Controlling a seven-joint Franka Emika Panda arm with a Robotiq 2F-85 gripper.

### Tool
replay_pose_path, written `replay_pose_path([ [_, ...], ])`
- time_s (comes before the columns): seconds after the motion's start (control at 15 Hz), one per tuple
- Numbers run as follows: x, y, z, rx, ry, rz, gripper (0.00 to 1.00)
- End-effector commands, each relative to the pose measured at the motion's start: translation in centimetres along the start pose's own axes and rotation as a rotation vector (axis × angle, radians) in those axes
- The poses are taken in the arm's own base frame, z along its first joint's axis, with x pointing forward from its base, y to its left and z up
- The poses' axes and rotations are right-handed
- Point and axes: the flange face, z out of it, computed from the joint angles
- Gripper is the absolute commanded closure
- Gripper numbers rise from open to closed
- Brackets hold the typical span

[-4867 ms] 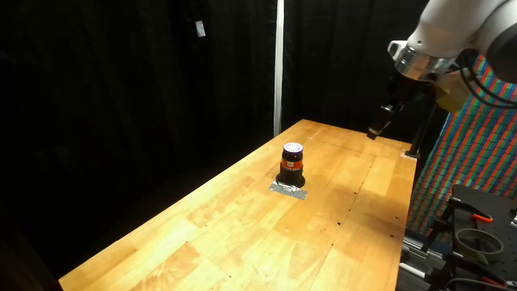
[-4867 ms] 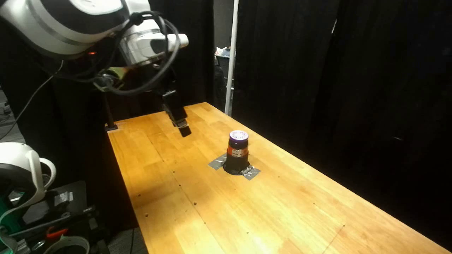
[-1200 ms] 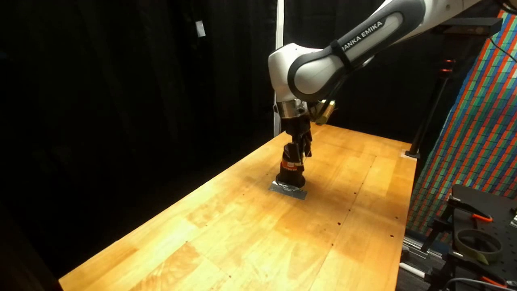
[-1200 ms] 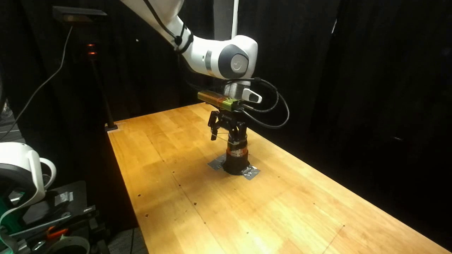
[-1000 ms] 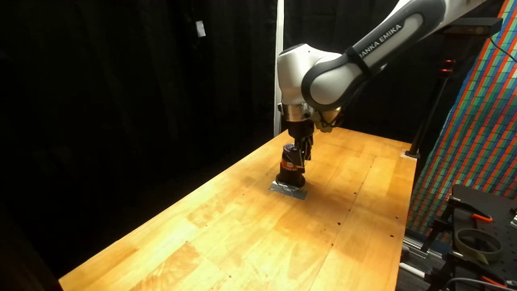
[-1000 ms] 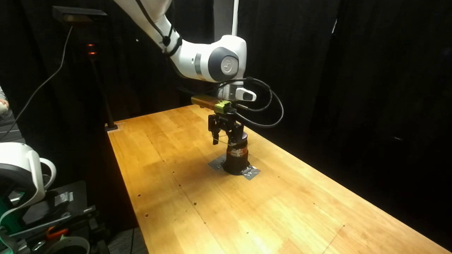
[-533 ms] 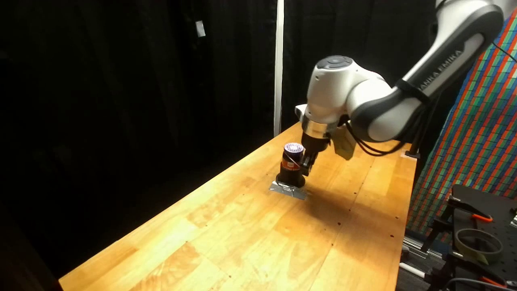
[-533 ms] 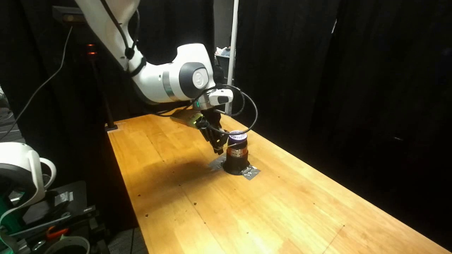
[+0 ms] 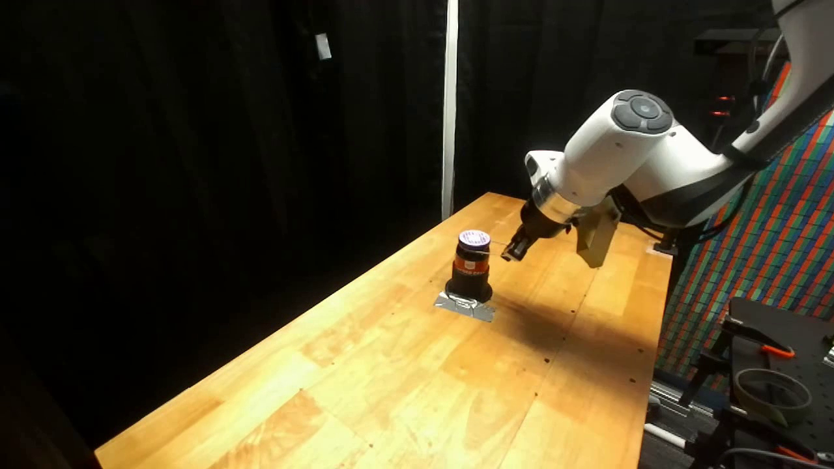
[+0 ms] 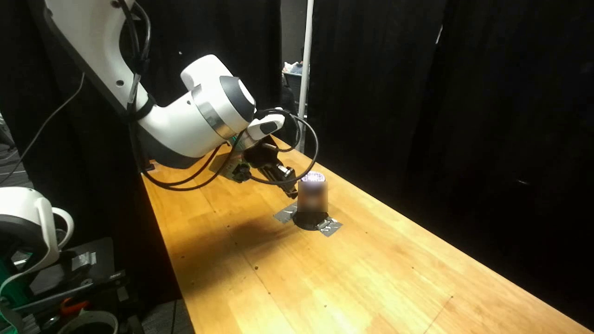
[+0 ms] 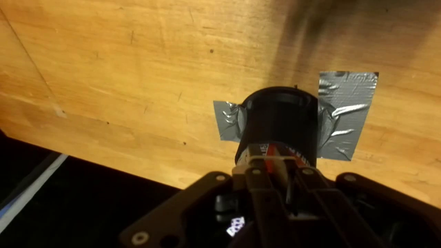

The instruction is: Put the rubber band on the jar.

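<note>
The jar [image 9: 472, 265] stands upright, dark with an orange label and a white-and-purple lid; in an exterior view its middle is blurred below the lid [image 10: 313, 176]. My gripper [image 9: 512, 255] is tilted beside the jar, a short gap away, its fingers together. A thin pale rubber band [image 9: 492, 253] stretches from just under the lid to my fingertips and appears looped around the jar's neck; its far side is hidden. In the wrist view the rubber band [image 11: 272, 157] runs across the fingertips, with the jar's label just beyond them.
A black holder [image 9: 469, 286] grips the jar's base, fixed to the wooden table [image 9: 417, 391] by silver tape [image 11: 344, 117]. A pole [image 9: 449, 117] and dark curtains stand behind. A black side stand with a tape roll [image 9: 773, 394] is beyond the table's edge.
A second ago my fingers were spread at the jar's top with the band between them. They have since closed, and the arm has pulled back and tilted, leaving the band stretched to the jar.
</note>
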Motion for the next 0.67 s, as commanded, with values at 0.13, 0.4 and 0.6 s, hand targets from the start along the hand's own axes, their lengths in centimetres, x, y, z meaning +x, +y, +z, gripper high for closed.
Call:
replay_pose_path([
  [0.13,-2.1,-1.8,-1.6,0.036,0.095,0.058,0.84],
  [0.4,-0.5,-4.3,-4.3,0.005,0.213,0.114,0.84],
  [0.6,-0.2,-6.9,-6.4,-0.012,0.311,0.134,0.84],
])
